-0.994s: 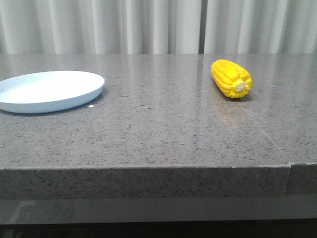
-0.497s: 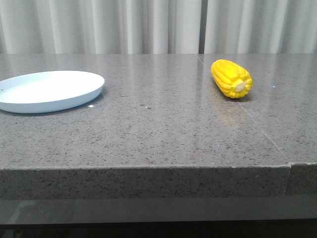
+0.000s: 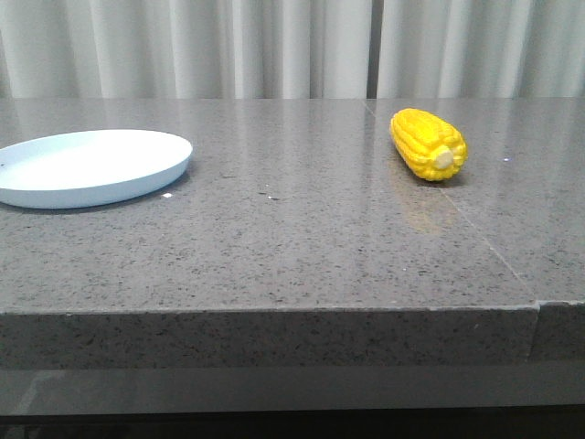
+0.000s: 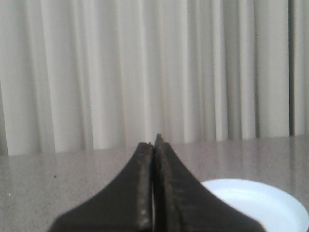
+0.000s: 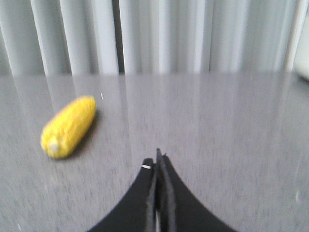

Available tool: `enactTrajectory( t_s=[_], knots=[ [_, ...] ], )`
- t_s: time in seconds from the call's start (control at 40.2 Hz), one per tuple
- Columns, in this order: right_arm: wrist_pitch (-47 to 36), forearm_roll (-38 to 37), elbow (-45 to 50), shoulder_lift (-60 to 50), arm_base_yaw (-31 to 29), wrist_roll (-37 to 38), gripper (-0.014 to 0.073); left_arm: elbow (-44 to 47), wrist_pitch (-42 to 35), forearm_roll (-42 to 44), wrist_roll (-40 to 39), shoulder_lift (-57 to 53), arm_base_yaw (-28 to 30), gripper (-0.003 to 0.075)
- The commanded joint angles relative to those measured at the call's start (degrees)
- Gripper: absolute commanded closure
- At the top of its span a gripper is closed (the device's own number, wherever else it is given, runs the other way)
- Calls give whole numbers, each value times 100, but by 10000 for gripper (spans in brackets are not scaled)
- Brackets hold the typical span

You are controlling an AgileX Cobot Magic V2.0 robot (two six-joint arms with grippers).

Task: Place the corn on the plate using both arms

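The yellow corn [image 3: 428,144] lies on the grey stone table at the right, its cream stub end toward me. It also shows in the right wrist view [image 5: 69,126], well apart from my right gripper [image 5: 157,162], which is shut and empty above the table. The pale blue-white plate [image 3: 91,167] sits empty at the left edge of the front view. In the left wrist view the plate [image 4: 260,205] lies just beyond my left gripper [image 4: 153,145], which is shut and empty. Neither gripper shows in the front view.
The grey speckled table [image 3: 292,238] has a front edge near me and a seam [image 3: 475,229] running past the corn. Pale curtains [image 3: 274,46] hang behind the table.
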Motion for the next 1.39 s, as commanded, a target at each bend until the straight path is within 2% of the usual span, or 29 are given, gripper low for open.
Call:
enactTrajectory(
  t_s=[0.0,0.099,0.199,0.348,0.547,0.621,0.746,0.77,0.82,0.895,1.168,1.367],
  knots=[
    [229,6,-886,124,-34,-39,661,-718,142,160,0,223,12,741],
    [789,18,-1551,633,-34,-39,661,-1261,797,237,11,819,12,741],
    [880,18,-1947,1260,-34,-39,661,-1694,1090,237,11,1575,12,741],
    [722,18,-2282,2057,-34,-39,661,-2075,1178,237,11,2395,12,741],
    [692,18,-2326,2163,-34,-39,640,-2112,1043,237,11,2490,12,720],
    [711,18,-2326,2158,-34,-39,535,-2112,1057,237,11,2490,12,614],
    [711,18,-2326,2158,-34,-39,214,-2112,1067,200,11,2490,12,302],
    [711,18,-2326,2158,-34,-39,145,-2112,1067,200,11,2490,12,212],
    [711,18,-2326,2158,-34,-39,41,-2112,1067,200,11,2490,12,111],
    [711,18,-2326,2158,-34,-39,-71,-2112,1067,200,11,2490,12,35],
    [716,18,-2326,2158,-34,-39,-50,-2112,1037,200,11,2490,12,86],
    [716,18,-2326,2158,-34,-39,-50,-2140,704,160,11,2619,12,143]
  ],
)
